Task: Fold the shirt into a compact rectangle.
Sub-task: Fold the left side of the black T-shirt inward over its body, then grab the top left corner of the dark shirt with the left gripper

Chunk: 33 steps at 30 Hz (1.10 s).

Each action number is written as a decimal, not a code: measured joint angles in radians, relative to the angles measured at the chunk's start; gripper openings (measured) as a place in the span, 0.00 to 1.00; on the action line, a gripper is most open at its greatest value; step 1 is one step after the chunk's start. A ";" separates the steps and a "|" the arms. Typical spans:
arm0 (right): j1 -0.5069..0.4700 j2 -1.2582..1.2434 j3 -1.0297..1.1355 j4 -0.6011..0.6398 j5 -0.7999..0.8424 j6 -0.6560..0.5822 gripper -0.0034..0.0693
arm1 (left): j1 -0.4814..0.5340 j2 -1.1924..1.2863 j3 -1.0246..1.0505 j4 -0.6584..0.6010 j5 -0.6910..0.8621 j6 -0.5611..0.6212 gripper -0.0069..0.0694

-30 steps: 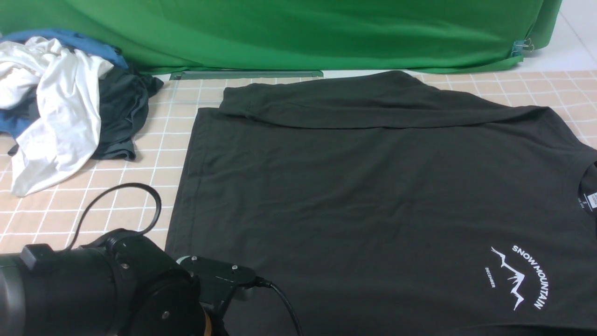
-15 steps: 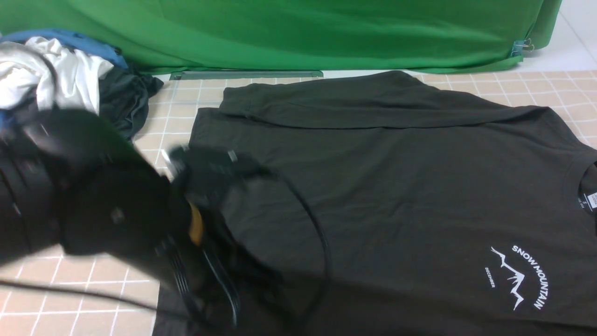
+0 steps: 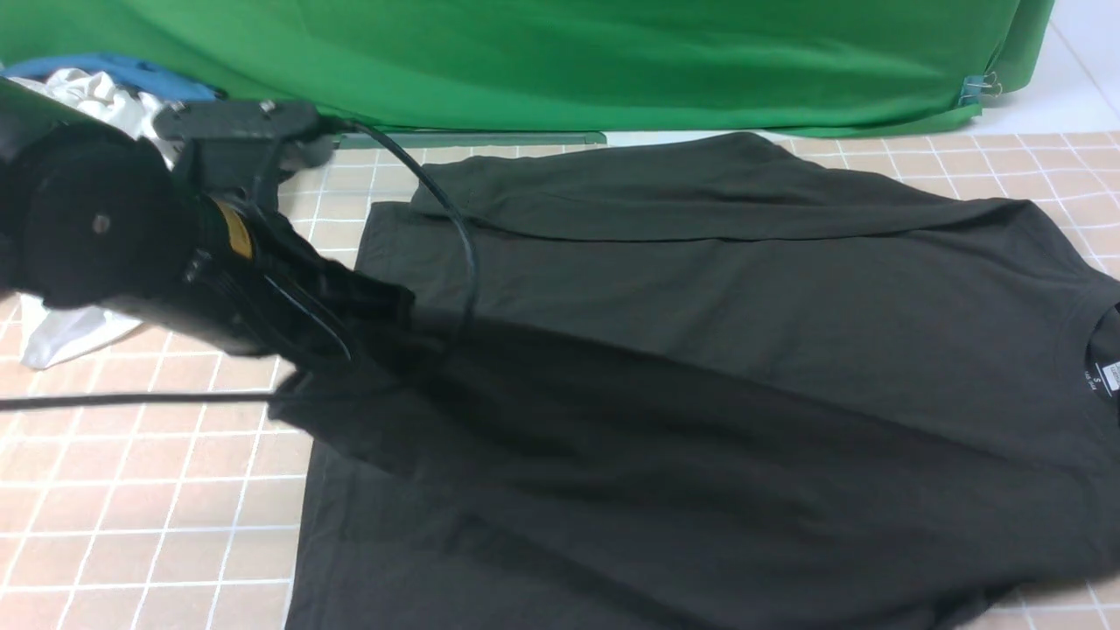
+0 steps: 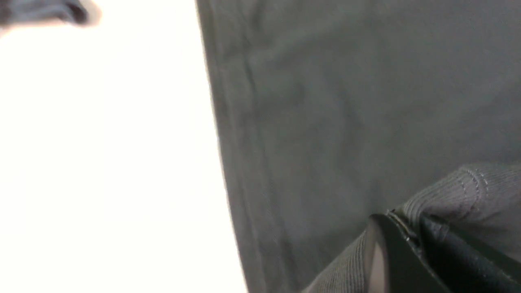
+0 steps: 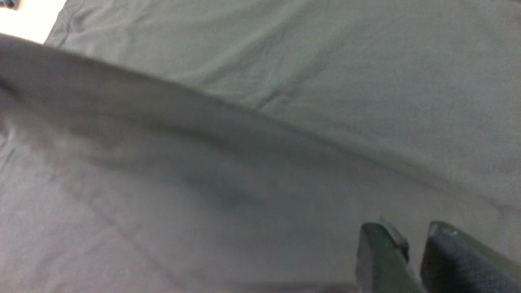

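I note the left gripper (image 4: 409, 230) pinched shut on the near hem corner of the large black cotton T-shirt (image 3: 744, 289), far folded edge straight ahead; right gripper (image 5: 409, 234) hold unclear.

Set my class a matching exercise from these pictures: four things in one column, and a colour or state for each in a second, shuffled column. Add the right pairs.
Column one:
1. shirt
2. left gripper
3. backdrop
4. tablecloth

Column two:
A. green
B. black, one edge lifted
C. peach with a white grid
D. shut on fabric

Pairs: 1-B, 2-D, 3-A, 4-C
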State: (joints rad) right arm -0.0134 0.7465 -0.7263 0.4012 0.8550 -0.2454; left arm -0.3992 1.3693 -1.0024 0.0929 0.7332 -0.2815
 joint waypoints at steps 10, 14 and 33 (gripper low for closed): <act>0.000 0.000 0.000 0.000 0.002 -0.013 0.34 | 0.040 0.125 -0.005 0.004 -0.071 0.075 0.14; 0.000 0.009 0.000 -0.037 0.042 0.013 0.34 | 0.040 0.156 -0.005 0.034 -0.098 0.081 0.22; 0.134 0.587 0.000 -0.132 0.013 0.149 0.61 | -0.126 0.022 0.288 -0.145 -0.118 0.106 0.11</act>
State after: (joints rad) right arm 0.1207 1.3339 -0.7263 0.2693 0.8684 -0.0966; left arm -0.5249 1.3910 -0.7147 -0.0517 0.6156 -0.1751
